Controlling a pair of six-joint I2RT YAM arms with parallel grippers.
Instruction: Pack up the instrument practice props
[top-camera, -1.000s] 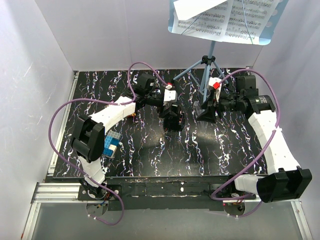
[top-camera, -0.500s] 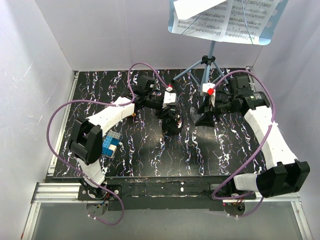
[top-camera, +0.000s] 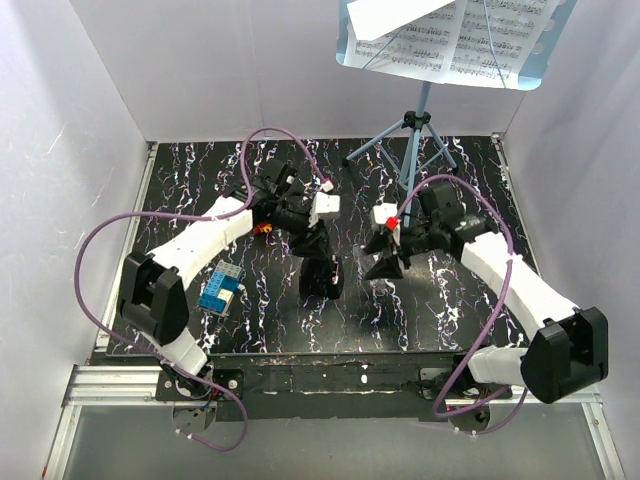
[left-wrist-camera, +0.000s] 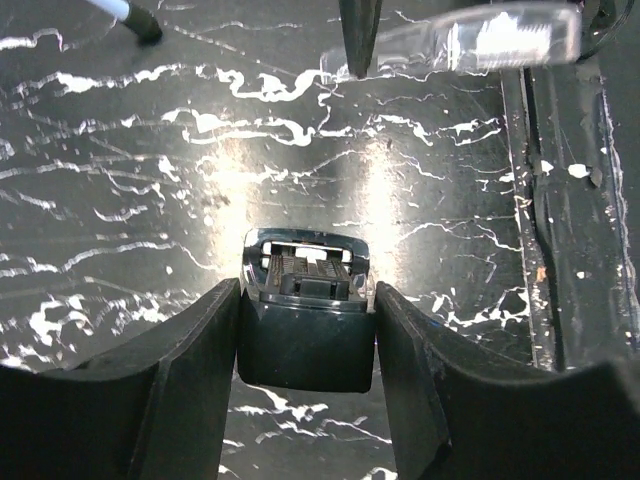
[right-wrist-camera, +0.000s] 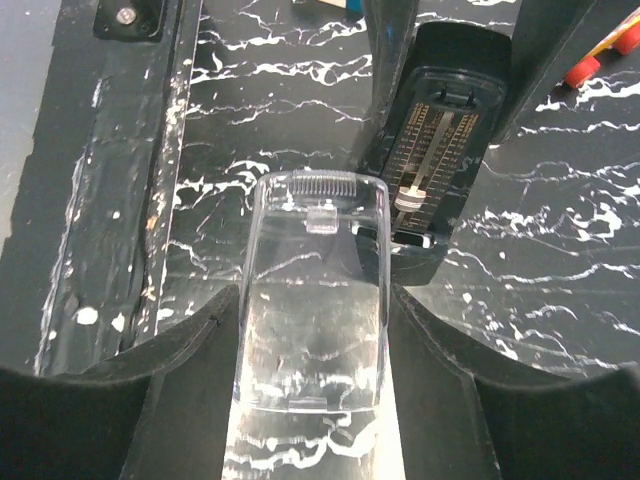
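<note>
The light-blue music stand (top-camera: 418, 120) stands at the back of the table, its perforated desk plate (top-camera: 530, 70) holding white sheet-music pages (top-camera: 450, 35). My left gripper (top-camera: 320, 278) is shut on a black metronome body (left-wrist-camera: 305, 335), held upright at the table's middle; the body also shows in the right wrist view (right-wrist-camera: 435, 140). My right gripper (top-camera: 384, 262) is shut on the metronome's clear plastic cover (right-wrist-camera: 312, 300), held just right of the body. The cover also shows in the left wrist view (left-wrist-camera: 480, 40).
A blue brick piece (top-camera: 220, 290) lies at the left of the marbled table. A small red and orange item (top-camera: 265, 228) sits under the left arm. A stand foot (left-wrist-camera: 140, 20) rests on the table. The metal rail (top-camera: 330, 375) runs along the front edge.
Both grippers have moved toward the front of the table with the metronome body and clear cover in them. They now sit lower and closer together.
</note>
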